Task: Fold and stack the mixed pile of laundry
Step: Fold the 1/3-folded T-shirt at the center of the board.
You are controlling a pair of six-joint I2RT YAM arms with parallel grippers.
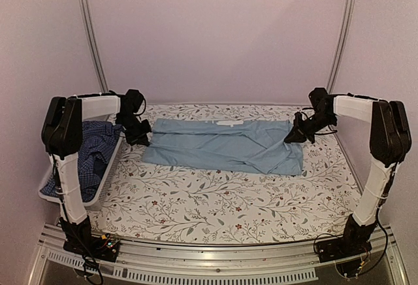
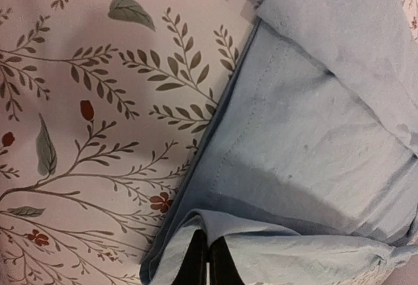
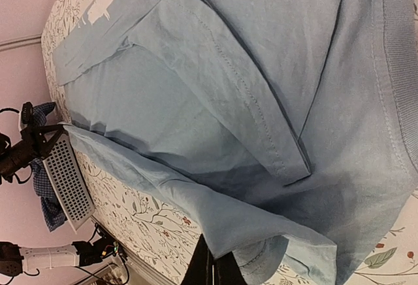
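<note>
A plain light-blue shirt [image 1: 222, 144] lies spread across the back middle of the floral table, partly folded. My left gripper [image 1: 145, 138] is shut on the shirt's left edge; the left wrist view shows the cloth [image 2: 313, 141] pinched between its black fingertips [image 2: 196, 262]. My right gripper [image 1: 294, 134] is shut on the shirt's right edge; the right wrist view shows a fold of the shirt [image 3: 261, 102] held in its fingertips [image 3: 202, 268]. A dark blue checked shirt [image 1: 95, 148] lies in the white basket [image 1: 104, 180] at the left. The brighter solid-blue piece is not clearly visible.
The white plastic basket stands at the table's left edge, close to my left arm; it also shows in the right wrist view [image 3: 65, 180]. The floral tablecloth [image 1: 215, 200] covers the table in front of the shirt. Metal posts rise at the back corners.
</note>
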